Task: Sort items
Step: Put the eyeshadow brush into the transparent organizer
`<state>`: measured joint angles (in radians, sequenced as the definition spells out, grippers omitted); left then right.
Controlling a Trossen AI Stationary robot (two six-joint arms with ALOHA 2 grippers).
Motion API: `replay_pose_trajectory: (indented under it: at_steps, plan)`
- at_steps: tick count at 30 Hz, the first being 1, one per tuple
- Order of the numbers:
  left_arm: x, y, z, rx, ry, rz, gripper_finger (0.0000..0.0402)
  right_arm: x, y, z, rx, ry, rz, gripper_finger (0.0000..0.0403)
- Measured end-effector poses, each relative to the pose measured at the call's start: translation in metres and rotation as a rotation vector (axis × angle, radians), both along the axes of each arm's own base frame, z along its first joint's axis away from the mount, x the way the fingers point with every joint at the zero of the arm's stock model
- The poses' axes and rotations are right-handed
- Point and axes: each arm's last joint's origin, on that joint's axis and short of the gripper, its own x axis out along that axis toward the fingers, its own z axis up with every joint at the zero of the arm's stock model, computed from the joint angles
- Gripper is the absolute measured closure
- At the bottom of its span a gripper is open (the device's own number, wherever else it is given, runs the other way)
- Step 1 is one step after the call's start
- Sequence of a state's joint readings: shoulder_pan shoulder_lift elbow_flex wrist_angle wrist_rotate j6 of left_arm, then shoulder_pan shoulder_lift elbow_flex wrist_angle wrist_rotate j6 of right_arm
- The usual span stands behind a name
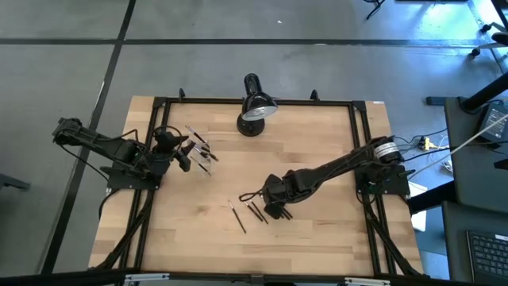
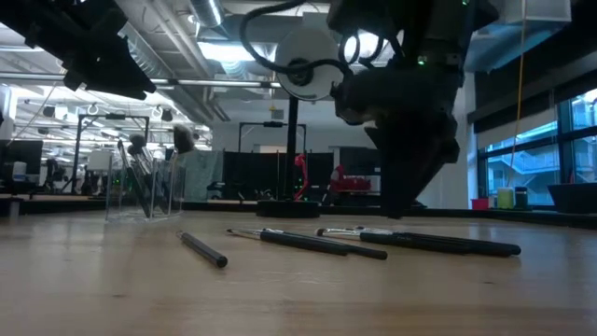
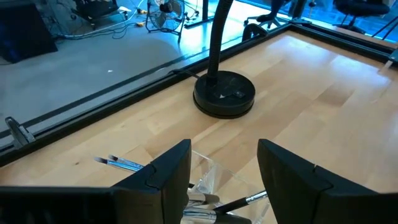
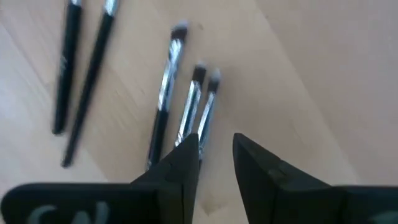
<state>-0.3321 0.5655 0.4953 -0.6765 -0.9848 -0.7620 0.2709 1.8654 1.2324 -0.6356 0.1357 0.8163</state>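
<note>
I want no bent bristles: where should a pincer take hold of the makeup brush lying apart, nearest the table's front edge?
Grip the lone makeup brush mid-handle, from straight above, jaws across its width. It lies flat on the table, slim and dark, with bare wood on both sides, so the bristles stay untouched.

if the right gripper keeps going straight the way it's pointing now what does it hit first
Most likely the makeup brush between the right gripper's fingertips, its handle running into the gap, with a second brush touching beside it. Past them lies the bare wooden table. Depth is hard to judge here.
</note>
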Motion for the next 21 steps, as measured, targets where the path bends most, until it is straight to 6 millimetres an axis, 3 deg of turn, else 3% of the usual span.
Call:
replay_pose_trajectory:
  at_steps: [16,21]
  plan:
    - [0.000,0.000,0.000,-0.003,0.005,-0.008,0.0222,0.000,0.009,-0.013,0.002,0.031,0.003,0.0305]
    - [0.000,0.000,0.000,-0.002,0.005,-0.008,0.0222,-0.001,0.008,-0.019,-0.004,0.075,0.008,0.0323]
